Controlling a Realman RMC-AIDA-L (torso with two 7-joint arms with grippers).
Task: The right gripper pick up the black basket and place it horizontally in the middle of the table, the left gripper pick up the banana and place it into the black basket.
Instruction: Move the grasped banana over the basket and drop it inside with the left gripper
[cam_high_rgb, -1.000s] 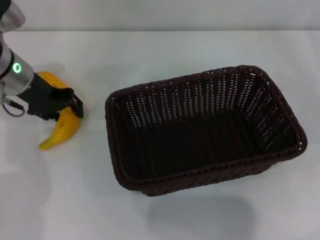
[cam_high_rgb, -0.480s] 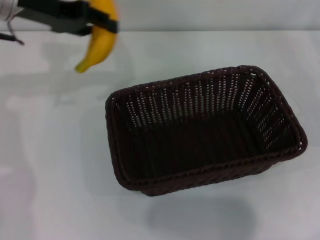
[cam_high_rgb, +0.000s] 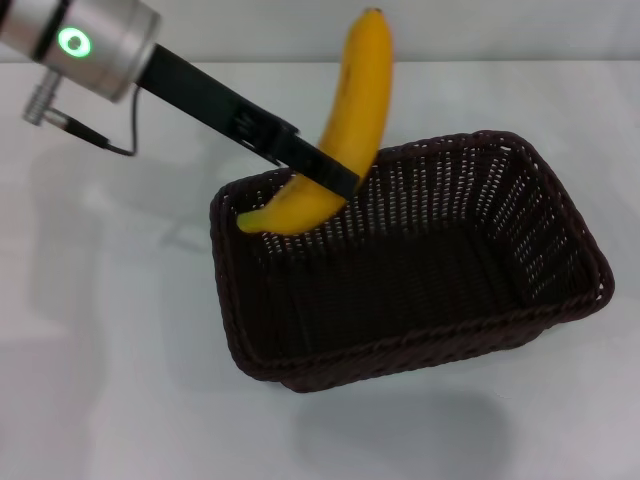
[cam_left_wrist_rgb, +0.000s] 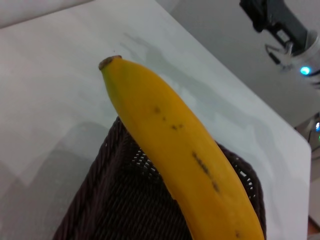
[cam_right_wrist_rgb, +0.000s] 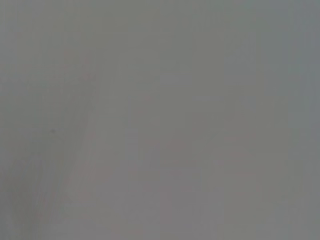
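Over the black basket (cam_high_rgb: 410, 260), we see the left gripper (cam_high_rgb: 325, 178) clamping the banana (cam_high_rgb: 340, 140); the right gripper (cam_left_wrist_rgb: 272, 20), apparently parked far off, has an unreadable finger state.

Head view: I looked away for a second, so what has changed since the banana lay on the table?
The left pincer, shut on the banana, lifted it off the table and carried it rightward; it now hangs over the black basket's left end, not yet released. The basket has not moved. The right pincer sits parked beyond the table's edge.
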